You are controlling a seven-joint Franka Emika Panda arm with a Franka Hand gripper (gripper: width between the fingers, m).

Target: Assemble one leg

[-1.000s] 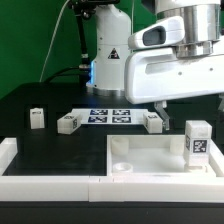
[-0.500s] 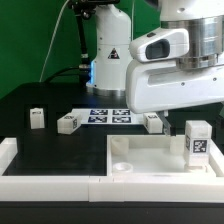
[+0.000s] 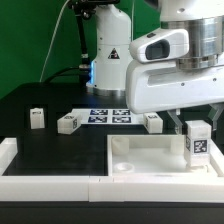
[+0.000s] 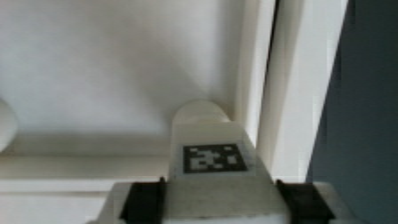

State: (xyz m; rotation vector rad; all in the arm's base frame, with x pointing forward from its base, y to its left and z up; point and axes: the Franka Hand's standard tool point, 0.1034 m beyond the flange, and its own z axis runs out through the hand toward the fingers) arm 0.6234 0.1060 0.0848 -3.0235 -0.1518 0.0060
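The leg (image 3: 198, 141) is a small white blocky peg with a square marker tag. It stands upright at the right side of the large white tabletop (image 3: 140, 160). My gripper (image 3: 196, 128) has come down over the leg, with one dark finger (image 3: 178, 125) on each side of its upper part. In the wrist view the leg (image 4: 222, 165) fills the space between the black pads (image 4: 146, 203) of my gripper (image 4: 222, 208), above the white tabletop (image 4: 125, 80). The jaws stand open, close around the leg.
Three look-alike legs lie on the black table: one at the exterior view's left (image 3: 37, 117), one beside the marker board (image 3: 67, 123), one behind the tabletop (image 3: 153, 122). The marker board (image 3: 108, 114) lies at the back. A white wall (image 3: 50, 185) runs along the front.
My gripper has come down over the standing leg; its fingers now straddle the leg. The leg and other parts have not moved.
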